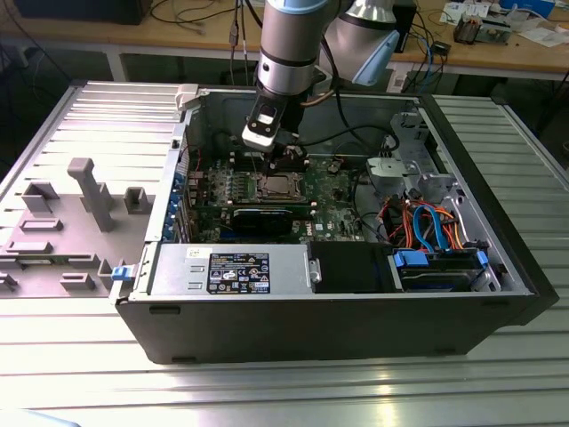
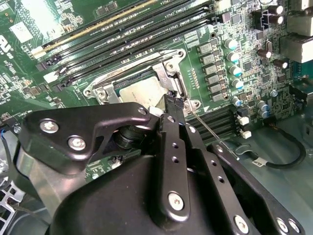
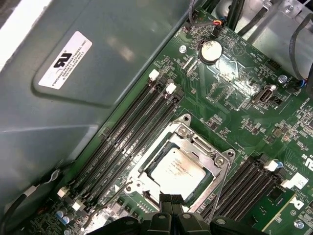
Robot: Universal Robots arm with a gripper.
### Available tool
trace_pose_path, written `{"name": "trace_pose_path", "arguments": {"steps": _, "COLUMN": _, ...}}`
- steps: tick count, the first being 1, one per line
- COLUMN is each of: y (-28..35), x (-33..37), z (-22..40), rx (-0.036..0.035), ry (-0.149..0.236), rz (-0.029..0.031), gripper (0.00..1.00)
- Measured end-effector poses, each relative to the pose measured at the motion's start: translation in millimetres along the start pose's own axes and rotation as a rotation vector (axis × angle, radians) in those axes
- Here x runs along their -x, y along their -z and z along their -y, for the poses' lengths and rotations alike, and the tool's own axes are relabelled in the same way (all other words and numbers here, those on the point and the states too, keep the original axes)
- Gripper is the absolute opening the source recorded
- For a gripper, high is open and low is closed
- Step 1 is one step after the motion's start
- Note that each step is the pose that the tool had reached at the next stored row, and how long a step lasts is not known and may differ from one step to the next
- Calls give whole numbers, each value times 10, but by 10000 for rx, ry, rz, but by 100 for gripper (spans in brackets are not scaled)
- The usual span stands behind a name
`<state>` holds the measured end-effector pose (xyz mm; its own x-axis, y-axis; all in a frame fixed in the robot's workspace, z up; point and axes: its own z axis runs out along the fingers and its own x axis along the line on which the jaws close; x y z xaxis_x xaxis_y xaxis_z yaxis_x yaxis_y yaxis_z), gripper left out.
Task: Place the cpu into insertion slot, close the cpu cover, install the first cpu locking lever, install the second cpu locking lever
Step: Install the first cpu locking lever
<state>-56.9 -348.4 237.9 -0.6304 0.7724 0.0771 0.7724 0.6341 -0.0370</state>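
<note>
silver cpu [image 3: 177, 169] seated under cpu cover [image 3: 199, 143], gripper [image 3: 171, 199] seemingly pinched together at its edge

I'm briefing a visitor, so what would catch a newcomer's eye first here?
In the exterior view, the robot arm reaching down into the open computer case stands out first. In both wrist views, the silver cpu lies framed by the cpu cover on the green board, with the gripper at the cover's edge.
</note>
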Motion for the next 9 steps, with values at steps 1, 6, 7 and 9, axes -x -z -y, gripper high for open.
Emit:
{"name": "trace_pose_path", "arguments": {"steps": 1, "y": 0, "x": 0, "z": 0, "rx": -2, "ry": 28, "rz": 1, "gripper": 11}}
{"name": "trace_pose_path", "arguments": {"steps": 6, "y": 0, "x": 0, "z": 0, "rx": -12, "ry": 161, "rz": 7, "gripper": 11}}
{"name": "trace_pose_path", "arguments": {"steps": 7, "y": 0, "x": 0, "z": 0, "rx": -14, "ry": 180, "rz": 7, "gripper": 11}}
{"name": "trace_pose_path", "arguments": {"steps": 9, "y": 0, "x": -1, "z": 0, "rx": -16, "ry": 212, "rz": 8, "gripper": 11}}
